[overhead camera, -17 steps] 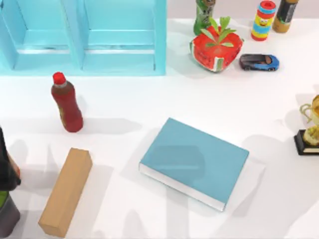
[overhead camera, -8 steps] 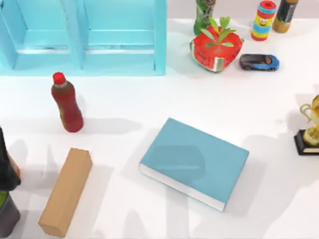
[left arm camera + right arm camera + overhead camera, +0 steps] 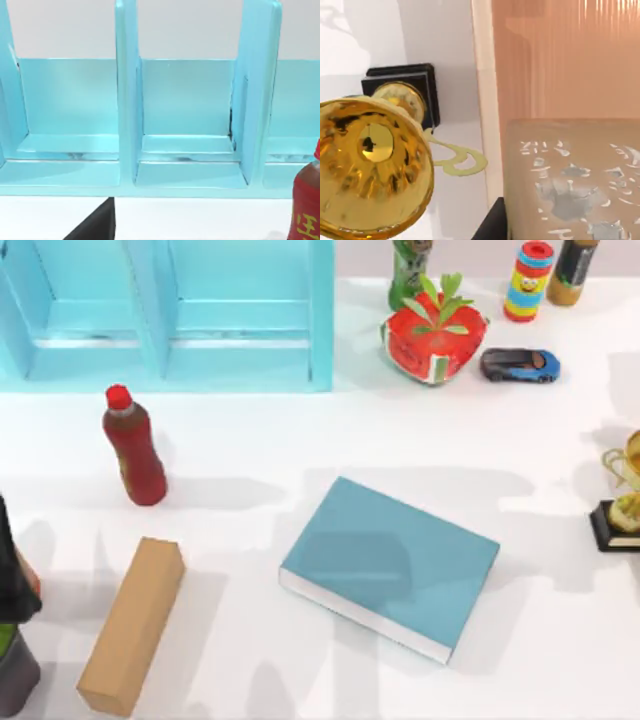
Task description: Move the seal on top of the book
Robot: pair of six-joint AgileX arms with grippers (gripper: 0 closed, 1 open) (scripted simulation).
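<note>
Seal (image 3: 570, 190) sits by my right end effector (image 3: 494, 226), grip untellable; I'd centre it squarely over the book (image 3: 400, 560) before lowering

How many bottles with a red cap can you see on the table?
1. The red bottle stands left of the book, in front of the turquoise shelf. Other containers at the back edge are partly cut off, so their caps stay hidden.

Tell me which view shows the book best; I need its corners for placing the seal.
The top view: the whole book lies flat mid-table, all four corners visible. The wrist views show other things.
</note>
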